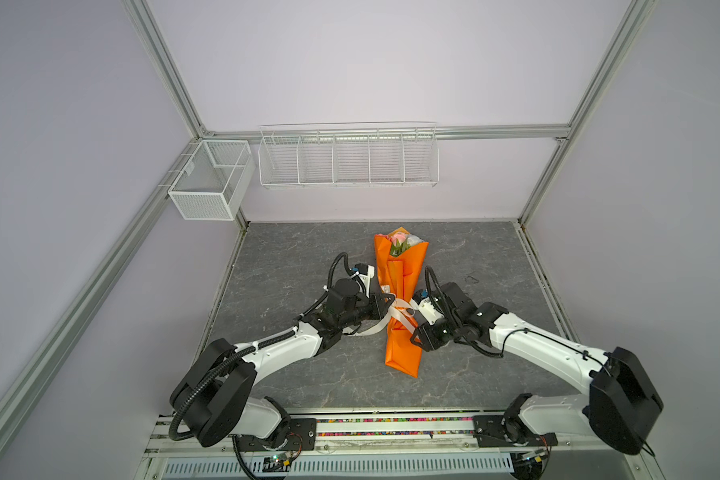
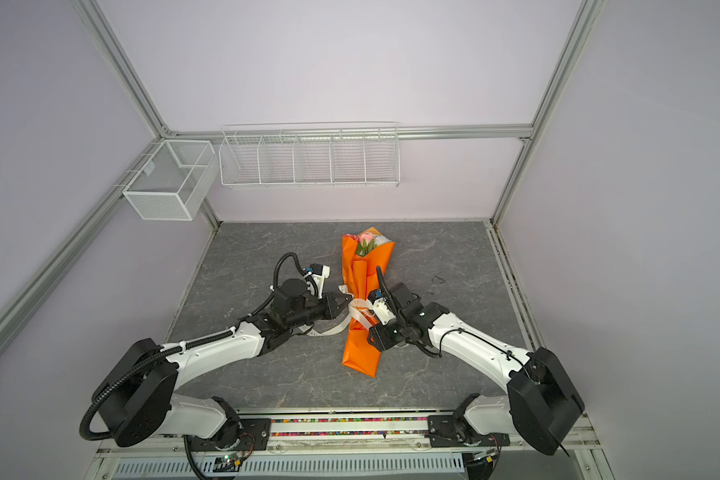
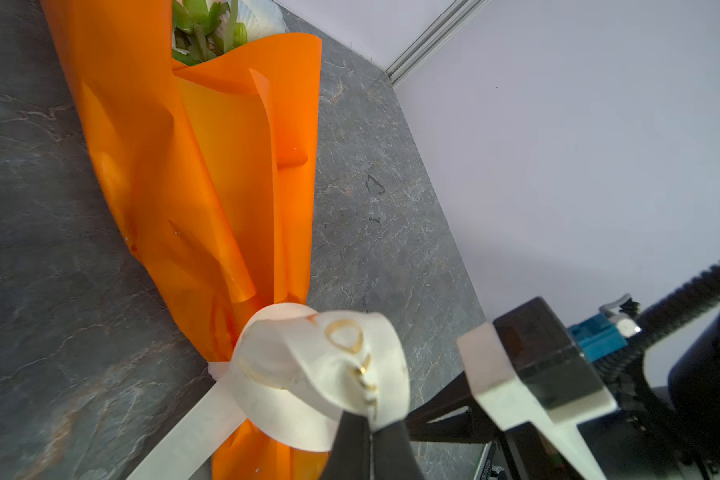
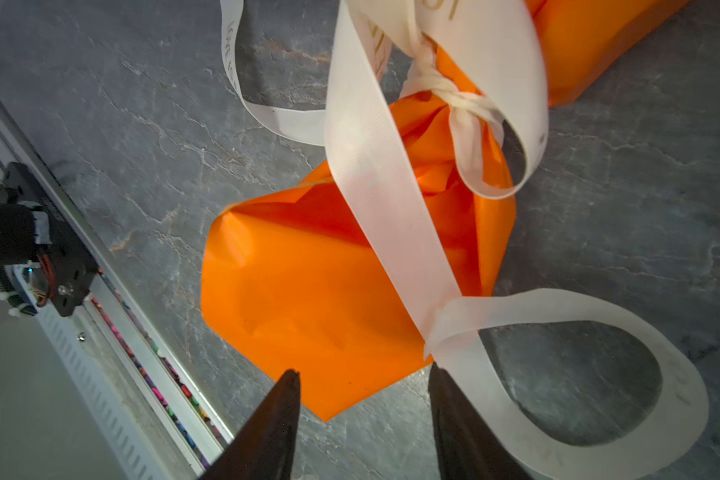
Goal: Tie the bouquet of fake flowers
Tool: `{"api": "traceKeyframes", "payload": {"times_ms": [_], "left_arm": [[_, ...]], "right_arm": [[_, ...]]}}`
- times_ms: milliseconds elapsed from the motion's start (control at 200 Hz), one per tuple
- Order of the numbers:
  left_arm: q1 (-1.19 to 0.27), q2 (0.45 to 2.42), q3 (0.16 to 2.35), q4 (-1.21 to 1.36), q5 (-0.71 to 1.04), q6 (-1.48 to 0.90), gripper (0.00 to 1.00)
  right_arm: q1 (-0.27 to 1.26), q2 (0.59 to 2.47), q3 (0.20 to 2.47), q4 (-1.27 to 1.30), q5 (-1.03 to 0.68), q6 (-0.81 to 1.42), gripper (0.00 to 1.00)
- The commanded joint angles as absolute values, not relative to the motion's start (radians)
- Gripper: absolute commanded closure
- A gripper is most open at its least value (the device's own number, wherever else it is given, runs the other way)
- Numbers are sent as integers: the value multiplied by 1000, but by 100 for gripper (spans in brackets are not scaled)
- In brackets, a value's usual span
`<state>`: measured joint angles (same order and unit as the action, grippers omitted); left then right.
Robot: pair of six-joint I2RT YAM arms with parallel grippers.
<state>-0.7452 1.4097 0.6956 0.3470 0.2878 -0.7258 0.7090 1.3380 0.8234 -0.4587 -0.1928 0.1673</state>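
Mounting rail (image 1: 391, 434), lower edge of both top views: both arm bases are carried on it, and the arms are reached inward to the middle of the frame. Left gripper (image 1: 389, 302): clenched on a loop of the ribbon (image 1: 402, 320), which is seen pinched between the black jaws in the left wrist view; the loop is judged to be held up so that a bow can be formed. Right gripper (image 1: 415, 337): jaws are parted and nothing is clamped, with a ribbon tail just beside one jaw; it is judged to be standing ready for a fresh hold. Bouquet (image 1: 404, 274): laid flat on the grey table (image 1: 300, 257) at frame centre, between the grippers, blooms toward the upper edge. Orange paper is rolled into a long cone and cinched at its narrow waist by the cream, gold-printed ribbon; a knot is already drawn. Fake flowers (image 1: 402, 242): pink and white heads with green leaves are shown at the open mouth.
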Motion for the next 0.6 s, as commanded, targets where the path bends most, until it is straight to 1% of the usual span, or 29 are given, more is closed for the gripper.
{"api": "traceKeyframes", "payload": {"times_ms": [0, 110, 175, 225, 360, 400, 495, 595], "left_arm": [[-741, 1387, 680, 367, 290, -740, 97], [-741, 1386, 679, 367, 292, -741, 98], [-741, 1384, 681, 365, 292, -741, 97], [-741, 1385, 681, 365, 292, -741, 97], [-741, 1389, 683, 368, 298, -742, 98], [-741, 1391, 684, 367, 297, -742, 98], [-741, 1391, 686, 364, 300, -742, 98], [-741, 1388, 687, 359, 296, -741, 98]], "right_arm": [[724, 1357, 798, -361, -114, 84, 46], [728, 1384, 805, -324, -122, 41, 47], [728, 1407, 811, -318, -89, 29, 51], [728, 1428, 817, -313, -78, 14, 52], [728, 1480, 834, -306, -98, 5, 55], [729, 1490, 836, -301, -97, 7, 58], [730, 1492, 843, -308, -55, 26, 73], [729, 1448, 843, -328, -30, 39, 81]]}}
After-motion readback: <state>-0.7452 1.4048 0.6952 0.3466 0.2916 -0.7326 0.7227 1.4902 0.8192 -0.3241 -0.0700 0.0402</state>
